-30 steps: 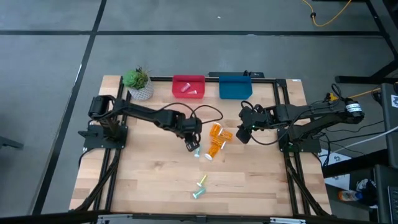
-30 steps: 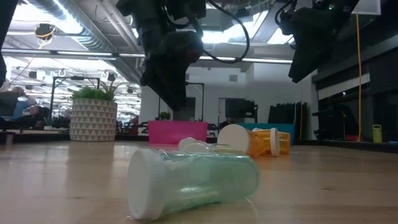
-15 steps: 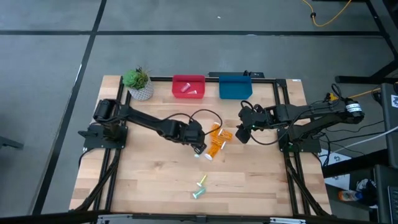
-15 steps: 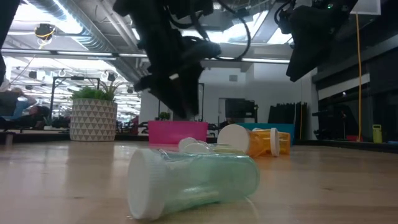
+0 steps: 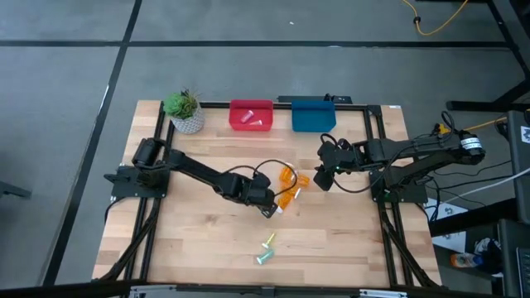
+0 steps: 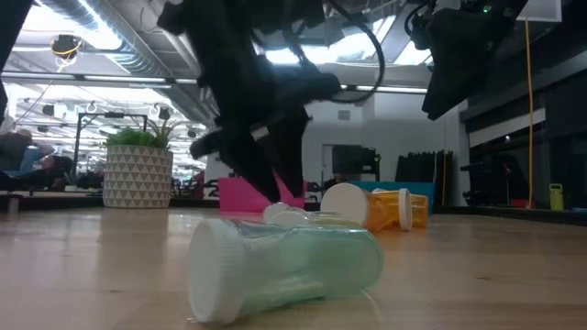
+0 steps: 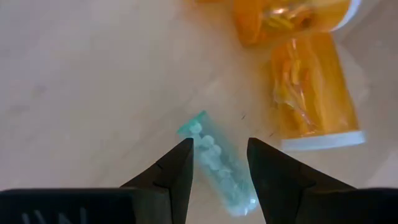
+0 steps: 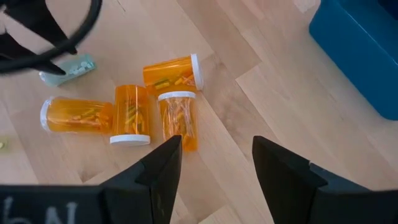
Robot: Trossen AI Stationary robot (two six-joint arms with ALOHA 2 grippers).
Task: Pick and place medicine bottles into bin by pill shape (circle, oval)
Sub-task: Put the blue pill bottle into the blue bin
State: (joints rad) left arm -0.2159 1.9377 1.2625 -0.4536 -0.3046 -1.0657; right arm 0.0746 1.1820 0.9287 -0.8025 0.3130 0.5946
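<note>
The left end effector (image 7: 219,163) is low over the middle of the tabletop (image 5: 199,248), its two fingers apart and straddling a small teal vial (image 7: 219,165) that lies on its side on the wood; whether the fingers touch the vial cannot be told. Just to the right of that vial lies a cluster of orange bottles (image 8: 130,115) with white caps, four of them in the right wrist view, all on their sides. The right end effector (image 8: 214,165) hangs above the tabletop to the right of the cluster, fingers apart and holding nothing. Nearer the front edge, well apart from the cluster, a teal vial (image 5: 262,257) and a yellow-green vial (image 5: 269,242) lie together. At the far edge stand a red bin (image 5: 250,106) with something pale inside, a blue bin (image 5: 313,115) and a potted plant (image 5: 183,110).
</note>
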